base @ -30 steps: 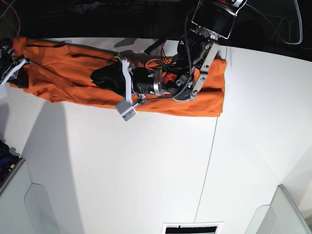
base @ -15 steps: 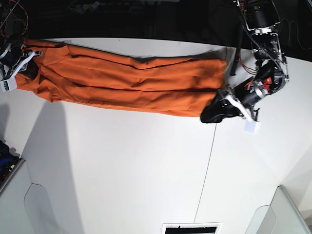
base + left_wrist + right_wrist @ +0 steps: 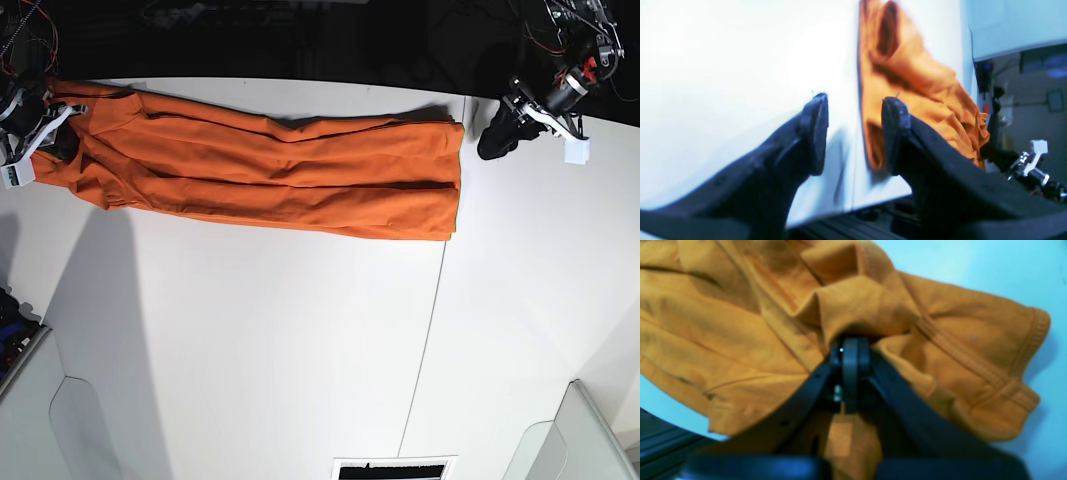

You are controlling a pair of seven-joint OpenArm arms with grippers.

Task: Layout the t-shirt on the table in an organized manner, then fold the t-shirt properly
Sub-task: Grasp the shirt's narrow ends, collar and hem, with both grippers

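Note:
The orange t-shirt (image 3: 270, 175) lies stretched into a long band across the far part of the white table (image 3: 250, 340). At its left end my right gripper (image 3: 42, 140) is shut on a bunch of fabric; the right wrist view shows the jaws (image 3: 850, 345) pinched on a fold of the t-shirt (image 3: 740, 330) near a sleeve hem. My left gripper (image 3: 493, 135) hovers just past the shirt's right end at the table's far edge. It stands open and empty (image 3: 853, 133), with the t-shirt (image 3: 907, 80) beyond its fingers.
A thin dark seam (image 3: 428, 340) runs across the table just right of the shirt's end. Grey bins stand at the near left corner (image 3: 30, 400) and near right corner (image 3: 590, 440). A vent slot (image 3: 392, 468) sits at the near edge.
My left gripper swung from over the shirt's middle to its right end, let go and opened, then moved to the far right edge. The shirt now lies drawn out long.

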